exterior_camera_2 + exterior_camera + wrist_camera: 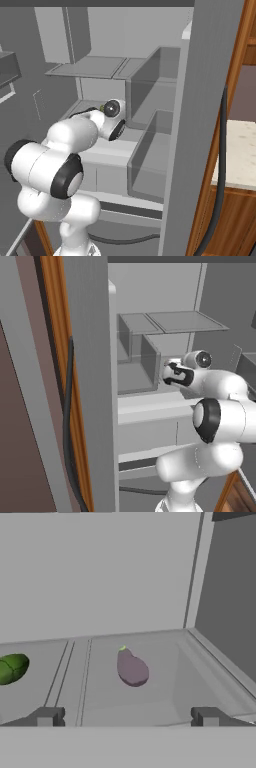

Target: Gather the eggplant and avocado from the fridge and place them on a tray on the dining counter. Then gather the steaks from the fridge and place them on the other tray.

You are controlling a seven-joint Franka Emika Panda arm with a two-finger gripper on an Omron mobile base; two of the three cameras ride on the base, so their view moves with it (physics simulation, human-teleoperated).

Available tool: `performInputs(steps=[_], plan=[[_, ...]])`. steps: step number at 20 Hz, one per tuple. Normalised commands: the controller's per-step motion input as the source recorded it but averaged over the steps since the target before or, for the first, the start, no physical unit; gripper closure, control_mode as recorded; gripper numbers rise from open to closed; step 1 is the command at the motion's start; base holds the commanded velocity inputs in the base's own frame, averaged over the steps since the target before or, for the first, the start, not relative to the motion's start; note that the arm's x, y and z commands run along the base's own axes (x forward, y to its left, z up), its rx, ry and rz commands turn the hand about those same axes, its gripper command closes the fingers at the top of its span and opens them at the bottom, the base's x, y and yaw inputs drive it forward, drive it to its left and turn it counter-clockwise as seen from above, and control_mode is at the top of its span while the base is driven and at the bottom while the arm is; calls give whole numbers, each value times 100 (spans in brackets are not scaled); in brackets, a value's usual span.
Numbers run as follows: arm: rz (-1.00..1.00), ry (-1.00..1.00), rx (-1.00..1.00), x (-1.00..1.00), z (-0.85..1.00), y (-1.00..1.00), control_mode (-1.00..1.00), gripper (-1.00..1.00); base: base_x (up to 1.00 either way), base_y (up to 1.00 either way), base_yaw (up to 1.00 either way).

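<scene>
The fridge [150, 331] stands open and takes up the middle of both base views, its grey shelves and door bins in the upper half and its drawer front in the lower half. A slice of beige tabletop [240, 150] shows at the right edge of the right base view, past the door's edge. The arm reaches in at mid-height, with the claw [127, 716] pushed toward a shelf [165, 697]; in the hand view its two dark tips rise at the bottom, far apart, with nothing between them. Just above and between them, near the centre of that view, the eggplant [132, 668] lies on the shelf, purple, with its pale stem end pointing up and away. The avocado [12, 668] sits at the left edge of the same view, well apart from the eggplant. The step in hand looks like the approach to grasp the eggplant. To do it well, I would keep the claw level with the shelf, drive straight forward so the fruit enters centred between the tips, and close across its fat lower body rather than the narrow stem end, since it is smooth and could roll or squirt out. Lift clear of the shelf lip before backing out.
</scene>
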Motion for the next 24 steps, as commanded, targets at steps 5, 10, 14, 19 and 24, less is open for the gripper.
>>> performInputs(steps=[5,10,14,19,24], plan=[[0,3,0,23,-22,-1,-100,-100,0,0,0],[0,2,0,22,-5,-6,-100,-100,0,0,0],[0,0,0,43,0,-1,-100,-100,0,0,0],[0,2,0,42,-2,-1,-100,-100,0,0,0],[0,2,0,25,-2,-2,-100,-100,0,0,0]])
